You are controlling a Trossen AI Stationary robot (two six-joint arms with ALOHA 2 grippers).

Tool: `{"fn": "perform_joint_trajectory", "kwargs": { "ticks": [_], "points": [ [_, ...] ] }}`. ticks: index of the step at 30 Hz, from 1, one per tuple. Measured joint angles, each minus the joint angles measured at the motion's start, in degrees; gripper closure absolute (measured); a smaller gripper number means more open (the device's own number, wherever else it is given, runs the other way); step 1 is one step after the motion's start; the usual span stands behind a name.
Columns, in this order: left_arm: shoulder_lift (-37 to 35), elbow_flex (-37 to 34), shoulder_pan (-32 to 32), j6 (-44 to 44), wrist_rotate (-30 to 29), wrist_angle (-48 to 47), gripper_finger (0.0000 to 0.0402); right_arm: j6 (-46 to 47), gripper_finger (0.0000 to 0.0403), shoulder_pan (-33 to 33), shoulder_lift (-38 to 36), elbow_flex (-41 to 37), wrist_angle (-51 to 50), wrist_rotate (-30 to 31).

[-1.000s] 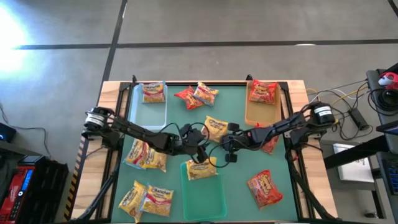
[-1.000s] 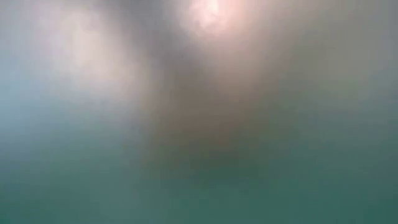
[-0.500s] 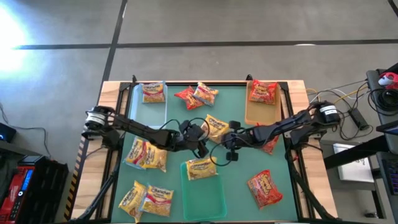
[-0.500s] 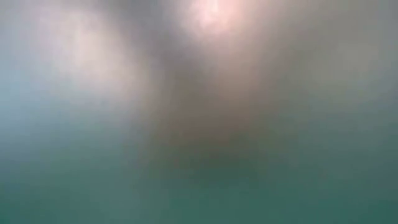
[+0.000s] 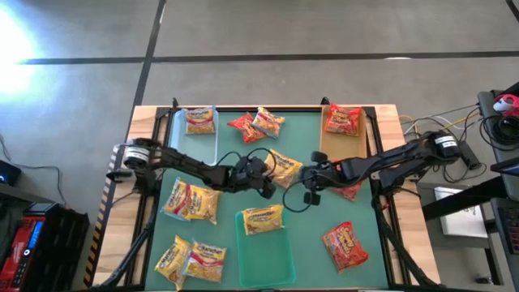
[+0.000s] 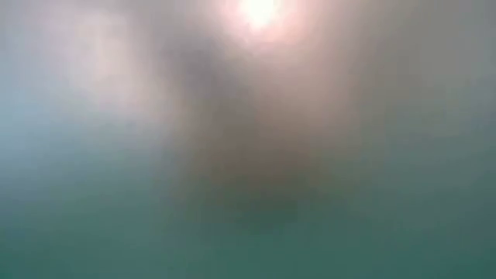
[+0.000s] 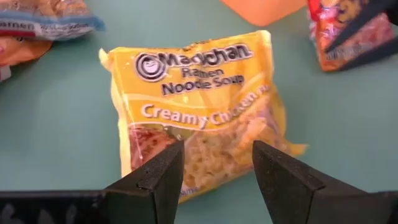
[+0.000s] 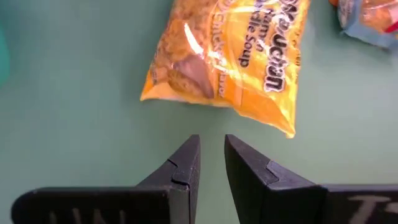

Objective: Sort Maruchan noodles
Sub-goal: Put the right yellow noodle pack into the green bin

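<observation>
A yellow Maruchan noodles packet (image 5: pixel 284 168) lies flat on the green table top near the middle. My left gripper (image 7: pixel 214 167) is open above the packet's near end (image 7: pixel 205 155), one finger on each side; I cannot tell whether it touches. In the high view it sits just left of the packet (image 5: pixel 265 177). My right gripper (image 8: pixel 212 155) hangs over bare table just short of the same packet (image 8: pixel 230 53), with only a narrow gap between its fingers and nothing in it. Another yellow packet (image 5: pixel 262 219) lies in the green tray (image 5: pixel 272 255).
A clear tray (image 5: pixel 199 142) at the far left holds a packet, and a tan tray (image 5: pixel 340 146) at the far right holds a red one. Loose packets lie at the far middle (image 5: pixel 258 124), left (image 5: pixel 190 201), near left (image 5: pixel 190 259) and near right (image 5: pixel 345 243). The low view is a blur.
My left gripper has moved slightly toward the far edge and down, still beside the yellow packet in the middle. My right gripper has risen and drawn back toward the table's right edge. The packet in the green tray has stayed put.
</observation>
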Motion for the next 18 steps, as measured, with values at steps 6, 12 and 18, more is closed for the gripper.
{"fn": "perform_joint_trajectory", "kwargs": {
  "ticks": [6, 12, 18],
  "points": [
    [1.42, 0.02, 1.18, -0.42, 0.0, 1.71, 0.0228, 5.78, 0.033, 0.0, -1.67, 0.0, -0.65, 2.21],
    [2.23, 0.13, 2.49, -1.13, 0.24, 1.65, 0.0228, 8.93, 0.0286, -1.86, -1.69, 0.0, -0.77, 3.01],
    [3.01, 0.15, 3.13, -1.13, 0.59, 2.01, 0.0228, 9.99, 0.0229, -5.83, -1.82, 0.0, -0.73, 2.34]
  ]
}}
